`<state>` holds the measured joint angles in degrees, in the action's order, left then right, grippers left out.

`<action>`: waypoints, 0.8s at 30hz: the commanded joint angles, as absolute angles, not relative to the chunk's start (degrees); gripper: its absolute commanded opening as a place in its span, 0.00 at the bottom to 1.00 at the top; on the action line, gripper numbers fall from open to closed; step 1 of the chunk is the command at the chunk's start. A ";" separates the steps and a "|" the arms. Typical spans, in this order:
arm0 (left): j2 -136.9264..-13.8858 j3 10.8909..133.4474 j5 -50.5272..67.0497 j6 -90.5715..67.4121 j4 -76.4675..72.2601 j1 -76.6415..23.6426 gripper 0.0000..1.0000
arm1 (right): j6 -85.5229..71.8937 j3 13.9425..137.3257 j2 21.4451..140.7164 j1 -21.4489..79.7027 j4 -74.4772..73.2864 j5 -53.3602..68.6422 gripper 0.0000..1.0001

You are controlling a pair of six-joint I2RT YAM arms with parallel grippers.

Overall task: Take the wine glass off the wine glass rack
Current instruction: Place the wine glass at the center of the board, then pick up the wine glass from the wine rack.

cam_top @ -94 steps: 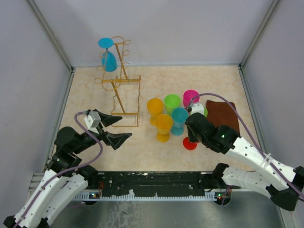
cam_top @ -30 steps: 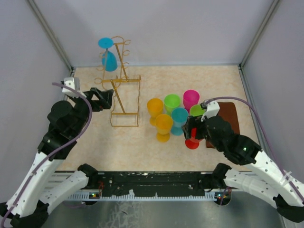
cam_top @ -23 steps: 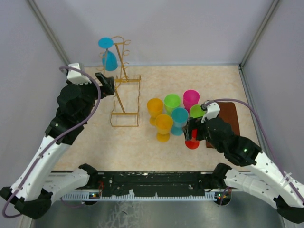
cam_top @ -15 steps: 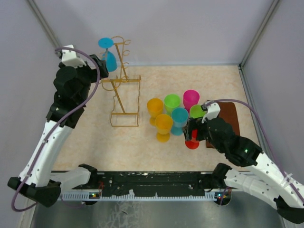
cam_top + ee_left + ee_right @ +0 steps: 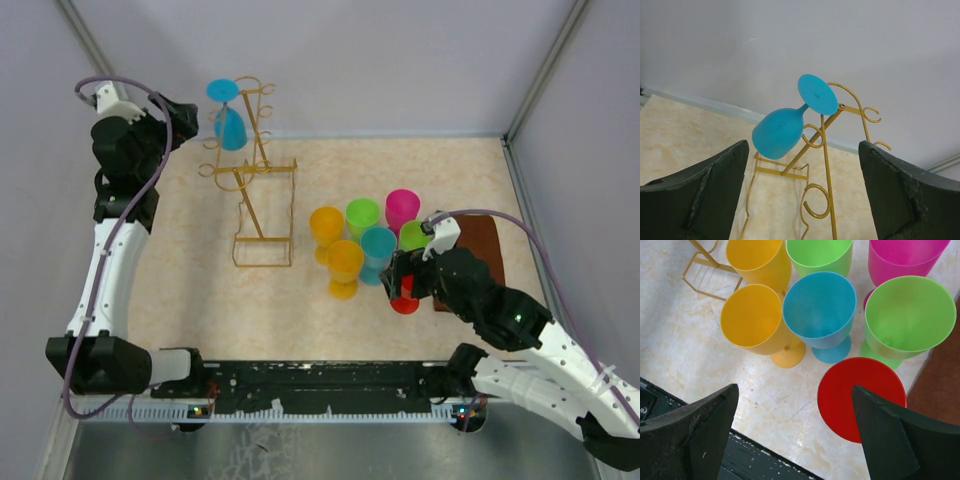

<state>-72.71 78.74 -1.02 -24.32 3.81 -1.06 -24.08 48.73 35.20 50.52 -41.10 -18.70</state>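
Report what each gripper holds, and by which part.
Nothing. Left gripper gapes before the hanging blue wine glass; right gripper open at the red cup.

- Top external: fixed high above and behind the arm bases, angled down toward the far wall; whole table (image 5: 200, 295) in frame.
- Left wrist: raised at far left, facing roughly level; close on wine glass (image 5: 780, 131) and upper wine glass rack (image 5: 825, 150), both shared with top external.
- Right wrist: facing steeply down, close over cups (image 5: 820, 310) at right, shared with top external.
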 commanded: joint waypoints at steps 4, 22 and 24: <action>-77.59 77.70 4.10 -35.13 -9.21 1.96 0.92 | -24.48 50.71 34.59 50.91 -39.34 -17.77 0.95; -96.79 92.14 8.60 -42.45 -10.00 2.23 0.85 | -25.84 51.43 32.76 50.97 -41.67 -17.42 0.96; -97.77 92.80 9.40 -42.92 -9.96 2.36 0.83 | -25.88 51.55 32.35 50.90 -41.44 -17.58 0.97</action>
